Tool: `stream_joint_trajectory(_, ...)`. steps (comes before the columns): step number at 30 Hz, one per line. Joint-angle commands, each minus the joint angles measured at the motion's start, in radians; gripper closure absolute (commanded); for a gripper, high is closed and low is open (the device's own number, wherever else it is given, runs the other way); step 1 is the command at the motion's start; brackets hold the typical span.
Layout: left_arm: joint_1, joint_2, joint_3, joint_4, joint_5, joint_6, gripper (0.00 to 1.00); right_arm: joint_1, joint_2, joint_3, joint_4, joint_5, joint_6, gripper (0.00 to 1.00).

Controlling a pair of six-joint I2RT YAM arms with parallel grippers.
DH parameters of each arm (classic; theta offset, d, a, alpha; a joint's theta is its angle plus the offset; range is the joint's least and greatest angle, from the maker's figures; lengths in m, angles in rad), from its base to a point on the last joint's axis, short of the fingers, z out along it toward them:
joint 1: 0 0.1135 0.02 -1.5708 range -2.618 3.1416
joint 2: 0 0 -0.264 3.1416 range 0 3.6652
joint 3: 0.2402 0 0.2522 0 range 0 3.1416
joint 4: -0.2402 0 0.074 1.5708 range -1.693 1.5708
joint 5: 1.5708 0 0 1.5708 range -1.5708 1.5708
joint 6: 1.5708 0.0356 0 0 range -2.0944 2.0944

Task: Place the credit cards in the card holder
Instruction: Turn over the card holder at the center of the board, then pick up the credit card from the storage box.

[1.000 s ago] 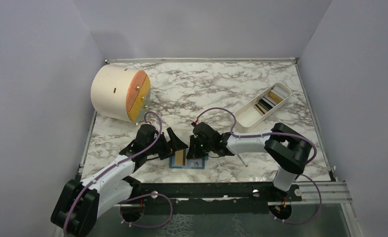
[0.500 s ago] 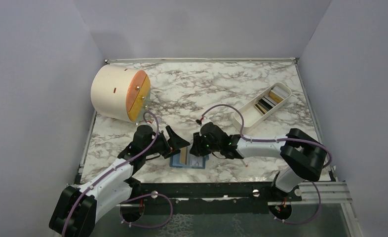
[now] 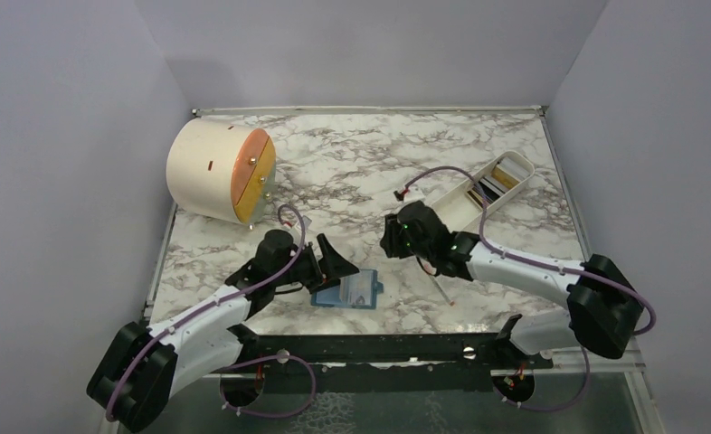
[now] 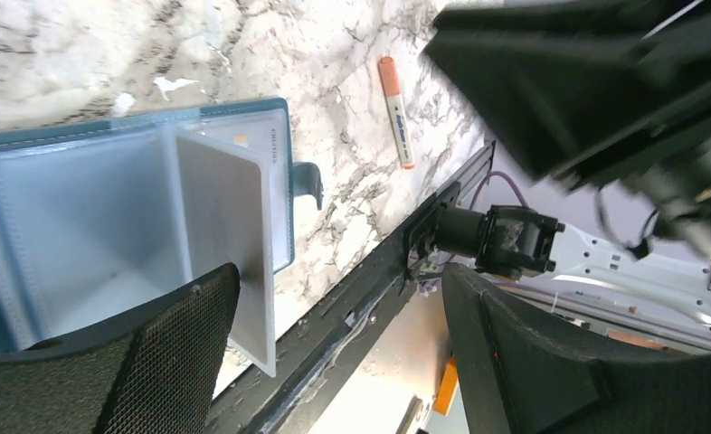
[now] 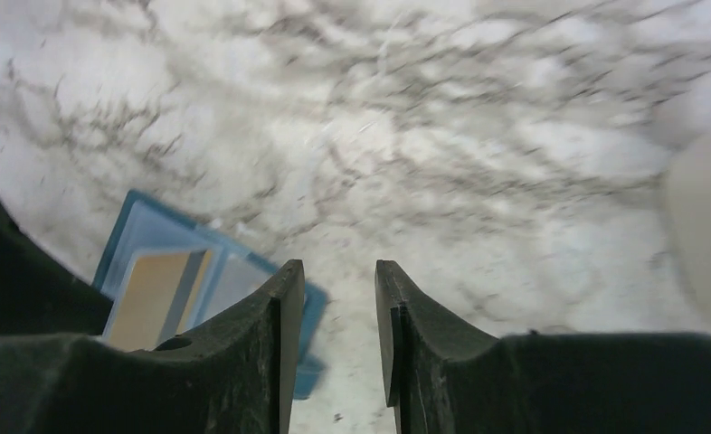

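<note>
The small teal-blue folding card holder (image 3: 346,292) is lying open on the marble-patterned table (image 3: 352,172) by its near edge. A gold-yellow card with a dark stripe (image 5: 153,294) is sitting in the holder's lighter inner sleeve. The left gripper (image 3: 332,264) is hanging over the holder's left part with its fingers spread wide and gripping nothing; whether a finger is touching the holder I cannot tell. The right gripper (image 3: 393,239) is hovering between the holder and the white oblong plastic tray (image 3: 449,215), its fingers parted by only a narrow slot and empty. The other thin plastic cards (image 3: 495,185) are sitting in the tray's far end, to the far right of those fingers. The tray's long axis is running from near-left to far-right. The right arm is clearly the nearer one, so the next pick is probably going to be its job, reaching along that diagonal.
</note>
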Motion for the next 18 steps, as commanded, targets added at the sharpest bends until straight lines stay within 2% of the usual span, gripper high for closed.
stream_joint_trajectory(1, -0.076, 0.058, 0.050, 0.063, -0.074, 0.006, 0.16, -0.129, -0.083, 0.059, -0.064, 0.054, -0.154, 0.63)
stream_joint_trajectory(7, -0.156, 0.162, 0.110, 0.079, -0.115, 0.049, 0.16, -0.274, -0.103, 0.153, -0.131, 0.069, -0.301, 0.60)
stream_joint_trajectory(14, -0.163, 0.187, 0.135, 0.078, -0.125, 0.086, 0.16, -0.422, -0.059, 0.235, -0.166, 0.089, -0.418, 0.57)
stream_joint_trajectory(18, -0.163, 0.175, 0.155, 0.001, -0.156, 0.136, 0.14, -0.520, -0.012, 0.278, -0.184, 0.136, -0.503, 0.53)
